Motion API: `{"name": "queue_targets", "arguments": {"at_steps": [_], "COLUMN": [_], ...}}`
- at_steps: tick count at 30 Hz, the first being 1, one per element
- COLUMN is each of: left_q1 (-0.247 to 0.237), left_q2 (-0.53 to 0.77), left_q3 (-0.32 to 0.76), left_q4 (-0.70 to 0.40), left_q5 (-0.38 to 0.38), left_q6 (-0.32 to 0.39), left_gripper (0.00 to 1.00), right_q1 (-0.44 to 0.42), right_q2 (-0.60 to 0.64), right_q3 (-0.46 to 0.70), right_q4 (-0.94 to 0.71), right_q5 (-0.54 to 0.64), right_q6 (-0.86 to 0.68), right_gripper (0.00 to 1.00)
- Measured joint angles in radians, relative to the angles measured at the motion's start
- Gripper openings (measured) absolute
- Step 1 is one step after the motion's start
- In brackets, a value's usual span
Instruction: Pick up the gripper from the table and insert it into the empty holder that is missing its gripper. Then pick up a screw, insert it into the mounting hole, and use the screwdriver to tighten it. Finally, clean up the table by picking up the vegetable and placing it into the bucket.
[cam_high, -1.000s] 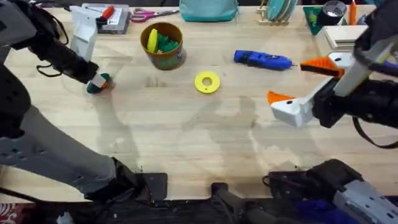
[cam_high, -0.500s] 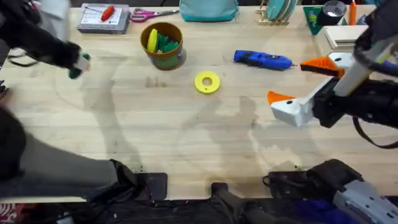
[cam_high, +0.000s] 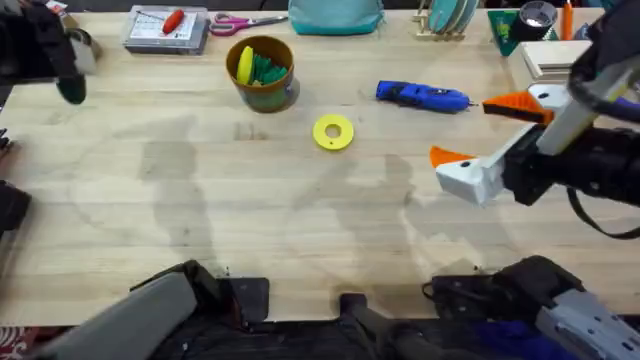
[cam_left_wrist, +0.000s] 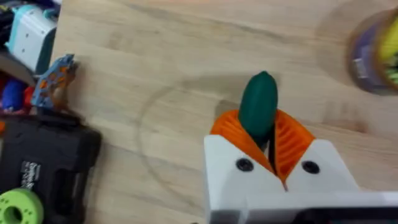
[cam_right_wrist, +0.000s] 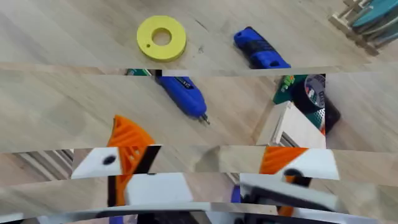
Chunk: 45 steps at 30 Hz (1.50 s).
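A: While the left gripper (cam_left_wrist: 268, 140) is clamped on the vegetable (cam_left_wrist: 258, 104) with just the pad tips, most of the smooth oval sticks out past them. Could squirt free mid-swing.

B: Where is it relative to the bucket (cam_high: 262, 73)?

A: Well to the bucket's left, raised off the table (cam_high: 300, 215). Compared with a second ago the arm is higher and farther from the bucket, so there's a long carry back. A drop or a clipped rim is the risk.

B: Right of the bucket?

A: Yellow ring (cam_high: 333, 132) just right of it, screwdriver (cam_high: 422, 96) farther right, both unmoved. Right gripper (cam_high: 498, 130) far right, jaws spread wide, empty, same pose as before.
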Motion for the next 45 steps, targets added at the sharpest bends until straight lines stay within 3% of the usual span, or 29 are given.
{"name": "queue_targets", "arguments": {"at_steps": [10,16,23,27,34,45], "left_q1": [-0.315,-0.442,-0.574,-0.601,-0.602,-0.637], "left_q2": [-0.076,-0.074,-0.033,0.021,0.162,0.479], "left_q3": [0.0,0.0,0.0,0.0,0.034,0.294], "left_q4": [-0.015,-0.018,0.036,0.12,0.188,0.174], "left_q5": [0.01,0.015,0.027,0.025,0.024,0.024], "left_q6": [-0.167,-0.273,-0.32,-0.328,-0.334,-0.334], "left_gripper": [0.019,0.019,0.019,0.019,0.019,0.019], "right_q1": [0.0,0.0,0.0,0.0,0.0,0.0], "right_q2": [0.0,0.0,0.0,0.0,0.0,0.0], "right_q3": [0.0,0.0,0.0,0.0,0.0,0.0], "right_q4": [0.0,0.0,0.0,0.0,0.0,0.0], "right_q5": [0.0,0.0,0.0,0.0,0.0,0.0], "right_q6": [0.0,0.0,0.0,0.0,0.0,0.0], "right_gripper": [0.997,0.997,0.997,0.997,0.997,0.997]}}
